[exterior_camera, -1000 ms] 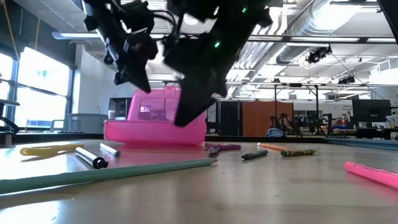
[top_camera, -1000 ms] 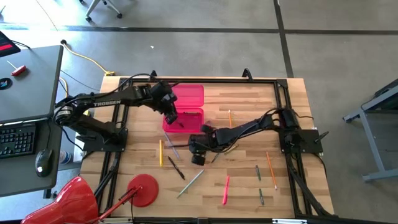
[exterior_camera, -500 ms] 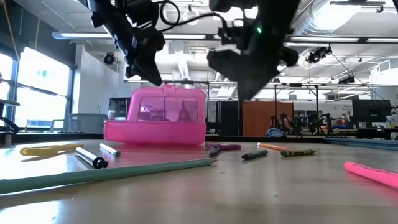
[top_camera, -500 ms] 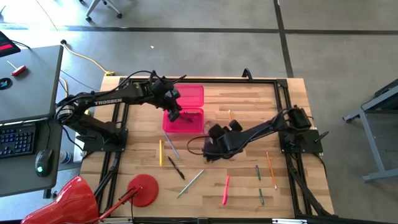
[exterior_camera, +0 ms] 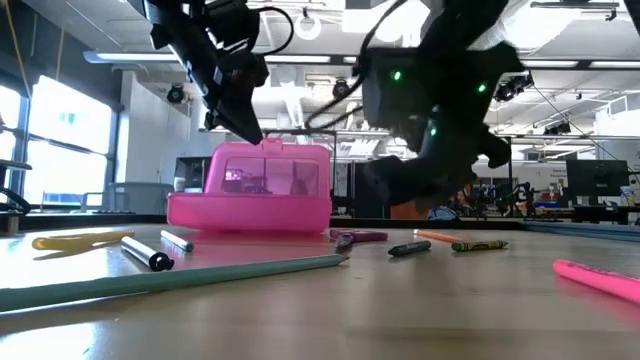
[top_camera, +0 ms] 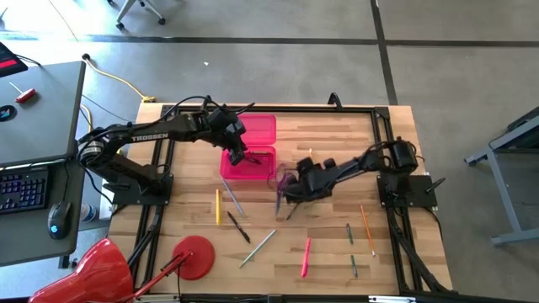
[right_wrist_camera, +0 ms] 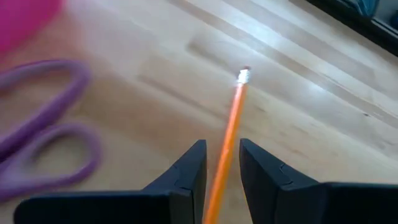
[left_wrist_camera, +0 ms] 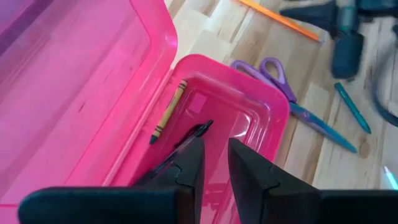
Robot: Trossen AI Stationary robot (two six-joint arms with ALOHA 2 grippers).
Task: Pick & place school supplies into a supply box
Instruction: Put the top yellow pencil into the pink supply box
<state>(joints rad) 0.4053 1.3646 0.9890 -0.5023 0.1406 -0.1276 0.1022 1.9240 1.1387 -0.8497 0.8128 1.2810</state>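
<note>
Pink box (left_wrist_camera: 273, 134) open, holds yellow crayon (left_wrist_camera: 168, 112) and dark pen (left_wrist_camera: 186, 140). My left gripper (left_wrist_camera: 214, 165) hovers over it, narrow, empty. My right gripper (right_wrist_camera: 221, 168) is above an orange pencil (right_wrist_camera: 229, 130) beside purple scissors (right_wrist_camera: 43, 130).

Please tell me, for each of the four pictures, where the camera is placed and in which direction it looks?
High view: overhead, straight down; both arms, pink supply box.
Low view: table height, level toward the room; both arms from above, supply box.
Left wrist view: above the open box, left gripper in front.
Right wrist view: right gripper above an orange pencil.
Shared: both wrist views show the purple scissors.
</note>
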